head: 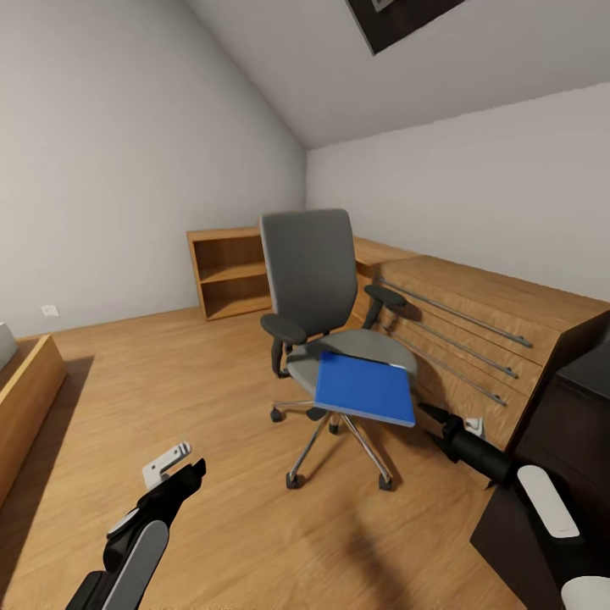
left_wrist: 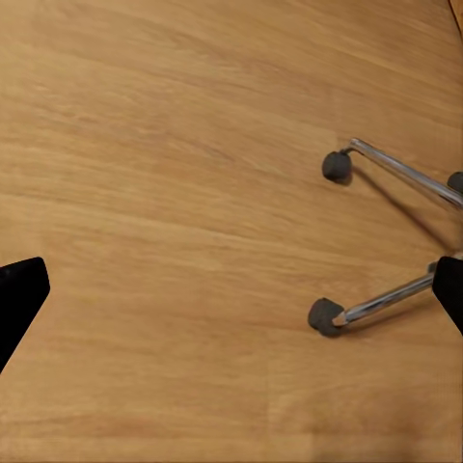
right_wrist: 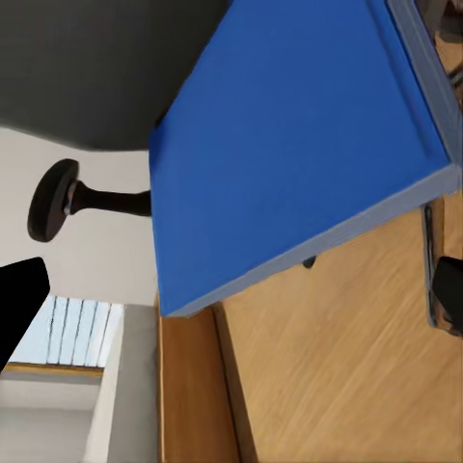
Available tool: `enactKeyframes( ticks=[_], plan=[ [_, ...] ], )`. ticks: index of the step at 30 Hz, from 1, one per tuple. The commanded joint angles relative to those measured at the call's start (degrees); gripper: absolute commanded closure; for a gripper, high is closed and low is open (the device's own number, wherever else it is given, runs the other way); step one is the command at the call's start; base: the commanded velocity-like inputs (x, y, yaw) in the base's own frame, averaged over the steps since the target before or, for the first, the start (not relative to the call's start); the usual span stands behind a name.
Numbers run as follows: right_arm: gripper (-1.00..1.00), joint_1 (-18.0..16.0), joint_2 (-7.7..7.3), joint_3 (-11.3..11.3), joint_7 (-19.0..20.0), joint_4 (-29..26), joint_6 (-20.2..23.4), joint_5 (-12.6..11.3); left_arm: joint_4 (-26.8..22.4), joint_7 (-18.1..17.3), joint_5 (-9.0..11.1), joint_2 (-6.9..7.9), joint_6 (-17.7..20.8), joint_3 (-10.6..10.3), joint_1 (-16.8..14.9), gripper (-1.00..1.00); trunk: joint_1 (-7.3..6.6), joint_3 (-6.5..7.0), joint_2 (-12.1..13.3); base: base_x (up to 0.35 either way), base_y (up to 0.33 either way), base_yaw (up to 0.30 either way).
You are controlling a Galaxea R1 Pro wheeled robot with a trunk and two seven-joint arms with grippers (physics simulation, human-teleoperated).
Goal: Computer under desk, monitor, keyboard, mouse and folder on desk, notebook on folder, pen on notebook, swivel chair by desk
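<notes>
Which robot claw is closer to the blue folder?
The right claw, reaching toward the blue folder on the swivel chair. The left claw hangs over bare floor, farther away.

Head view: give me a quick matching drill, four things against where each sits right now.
Things:
1. blue folder
2. swivel chair
3. right gripper
4. left gripper

Places:
A. low over bare floor
B. on the floor before the wooden drawer unit
C. overhanging the seat's front edge
D. just beside the folder's corner

Pairs: 1-C, 2-B, 3-D, 4-A
</notes>
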Motion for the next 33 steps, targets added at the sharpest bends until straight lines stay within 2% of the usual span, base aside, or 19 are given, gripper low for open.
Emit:
enactKeyframes(
  ticks=[1,19,23,31,33],
  plan=[
    [-1.0,-0.04,0.04,-0.13,0.23,-0.01,0.32,0.07,-0.08,0.48,0.38,0.06,0.08,-0.13,-0.04,-1.0,0.21,-0.24,-0.44,0.0,0.0,0.0],
    [-1.0,-0.04,0.07,-0.13,0.41,0.01,0.32,0.07,-0.08,0.4,0.38,0.04,0.16,-0.2,-0.04,-1.0,0.68,-4.23,-0.68,0.0,0.0,0.0],
    [-1.0,-0.04,0.07,-0.13,0.46,0.3,0.29,0.05,-0.08,0.4,0.36,-0.38,0.17,-0.18,-0.06,-1.0,0.78,-5.12,-0.73,0.0,0.0,0.0],
    [-1.0,-0.04,0.07,-0.13,0.93,1.23,0.16,0.0,-0.08,0.4,0.31,-0.97,0.25,-0.15,-0.03,-1.0,0.78,-5.12,-0.73,0.0,0.0,0.0],
    [-1.0,-0.04,0.07,-0.13,0.97,1.28,0.15,-0.01,-0.08,0.4,0.3,-1.03,0.25,-0.18,-0.03,-1.0,0.83,-5.56,-0.76,0.0,0.0,0.0]
  ],
)
